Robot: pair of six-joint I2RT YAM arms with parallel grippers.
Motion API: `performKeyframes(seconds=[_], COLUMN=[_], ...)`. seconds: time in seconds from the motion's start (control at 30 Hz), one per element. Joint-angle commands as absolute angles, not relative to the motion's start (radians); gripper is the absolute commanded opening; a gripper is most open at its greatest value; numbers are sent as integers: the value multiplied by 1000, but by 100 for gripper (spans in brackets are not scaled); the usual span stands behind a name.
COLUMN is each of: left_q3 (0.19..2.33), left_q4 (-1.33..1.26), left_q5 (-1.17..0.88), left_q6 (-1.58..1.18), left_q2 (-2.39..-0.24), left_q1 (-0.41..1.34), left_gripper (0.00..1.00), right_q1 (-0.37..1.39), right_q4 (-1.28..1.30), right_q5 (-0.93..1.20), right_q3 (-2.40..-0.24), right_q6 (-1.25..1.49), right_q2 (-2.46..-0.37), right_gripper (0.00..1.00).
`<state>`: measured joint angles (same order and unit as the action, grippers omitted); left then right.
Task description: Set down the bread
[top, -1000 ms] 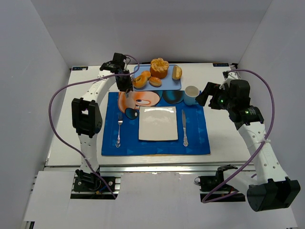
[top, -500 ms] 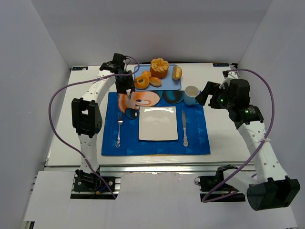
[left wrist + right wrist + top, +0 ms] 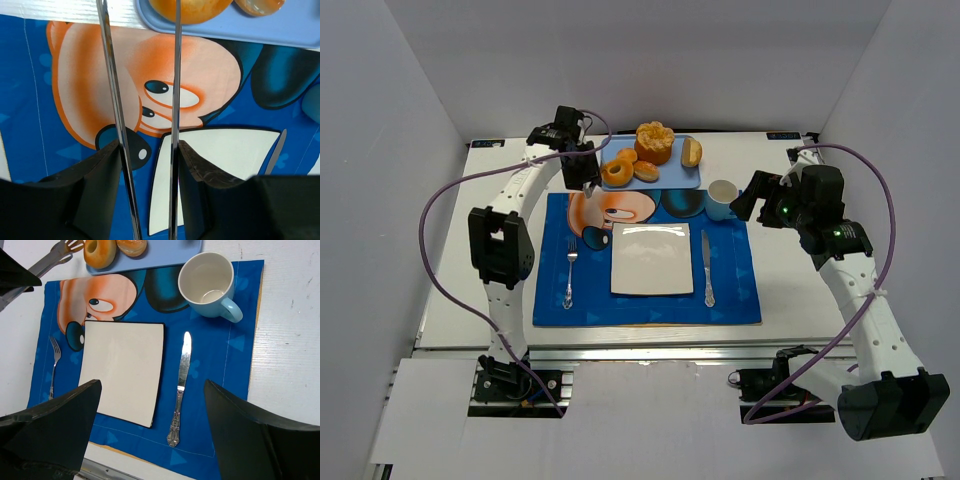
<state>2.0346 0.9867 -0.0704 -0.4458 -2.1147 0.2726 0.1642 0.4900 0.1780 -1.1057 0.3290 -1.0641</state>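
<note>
The ring-shaped bread lies flat at the left end of the blue tray, also seen in the right wrist view as the bread. My left gripper hovers just left of it, part open around metal tongs whose two arms stand apart and hold nothing. The bread's near edge shows just beyond the tong arms, on the tray. My right gripper stands open above the placemat, right of the mug, with nothing between its fingers.
A white square plate sits mid-placemat, with a fork on its left and a knife on its right. The tray also carries an orange muffin-like bun and small rolls.
The bread, tilted in the tongs a second ago, now lies flat on the tray. The tong arms have spread, and my left gripper has opened partway.
</note>
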Motion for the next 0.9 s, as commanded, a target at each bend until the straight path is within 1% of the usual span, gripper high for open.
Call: performKeyframes(seconds=[0.0,0.17,0.5,0.63,0.73,0.87], left_q3=[2074,2069,2051,2036,2011,1990], left_q4=[977,979,956,919,902,913], left_q5=[-31,-43,29,2,-81,-92], left_q6=[-457,-469,-477,-480,-486,-482], left_q2=[-2028,-2020,-1953,-1940,-1940,-1947], left_q1=[279,279,279,279,282,291], left_gripper=[56,56,56,56,55,55], right_q1=[167,167,167,166,167,167], right_q4=[442,442,442,440,440,440], right_q5=[179,184,193,196,198,196], right_q3=[-1146,-1146,-1152,-1149,-1149,-1149], right_q6=[313,314,314,316,316,314], right_q2=[-1068,-1066,-1069,-1072,-1074,-1075], right_gripper=[89,89,89,89,89,89])
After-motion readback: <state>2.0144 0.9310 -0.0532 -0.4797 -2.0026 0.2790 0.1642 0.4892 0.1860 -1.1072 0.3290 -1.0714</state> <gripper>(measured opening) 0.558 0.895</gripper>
